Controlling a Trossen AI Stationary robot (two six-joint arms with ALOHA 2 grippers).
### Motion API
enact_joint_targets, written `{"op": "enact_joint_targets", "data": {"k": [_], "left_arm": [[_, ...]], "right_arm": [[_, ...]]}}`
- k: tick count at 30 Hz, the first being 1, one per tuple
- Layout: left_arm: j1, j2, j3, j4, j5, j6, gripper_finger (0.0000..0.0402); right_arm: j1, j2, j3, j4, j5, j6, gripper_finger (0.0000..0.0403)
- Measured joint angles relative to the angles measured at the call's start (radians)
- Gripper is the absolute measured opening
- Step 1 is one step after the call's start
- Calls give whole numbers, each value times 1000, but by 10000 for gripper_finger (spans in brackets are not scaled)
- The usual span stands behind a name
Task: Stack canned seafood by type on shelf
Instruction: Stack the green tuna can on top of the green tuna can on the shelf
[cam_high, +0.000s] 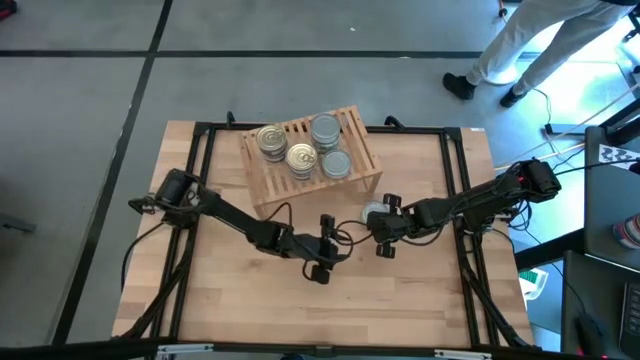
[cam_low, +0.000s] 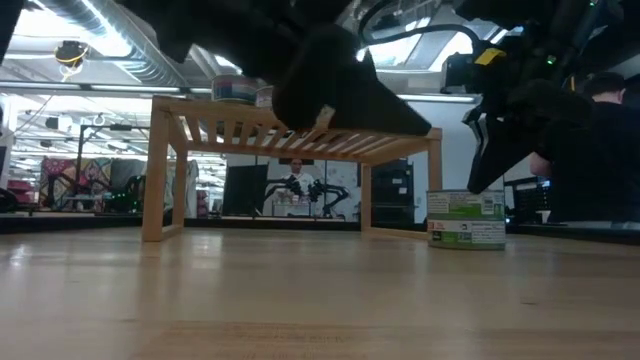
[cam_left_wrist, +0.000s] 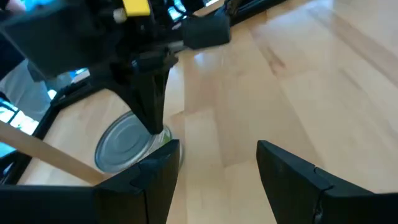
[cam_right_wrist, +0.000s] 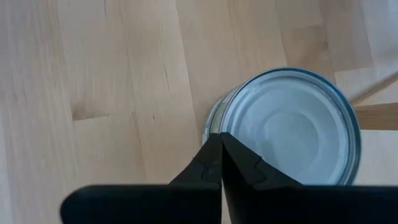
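Dull silver round tin, slatted wooden shelf

Straight down from high above the table, taking in the whole shelf and both arms. Level from the tabletop, close in front of the shelf, facing the room behind. Close over the silver-topped tin beside the shelf from the left wrist, obliquely; closer still over that tin from the right wrist, almost vertically. Shared by all four: that tin.
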Motion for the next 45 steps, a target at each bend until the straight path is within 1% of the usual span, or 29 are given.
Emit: {"op": "enact_joint_targets", "data": {"k": [4,7,17,20,27,34,40,45], "left_arm": [[14,7,0,-2,0,-9,211],[20,7,0,0,0,-10,211],[21,7,0,9,0,-10,211],[21,7,0,9,0,-10,211],[21,7,-2,36,0,-11,211],[23,7,-2,49,5,-8,211],[26,7,-2,51,6,-8,211],[26,7,-2,67,45,-11,211]], "right_arm": [[0,0,0,-1,0,-1,7],[0,0,0,-1,-3,0,19],[1,0,0,-2,-8,-3,87],[1,0,0,-2,-8,-31,100],[1,0,0,-7,-20,-59,103],[1,-3,2,-83,-26,-61,103],[1,-2,2,-84,-18,-60,103],[1,-2,0,-89,10,-60,103]]}}
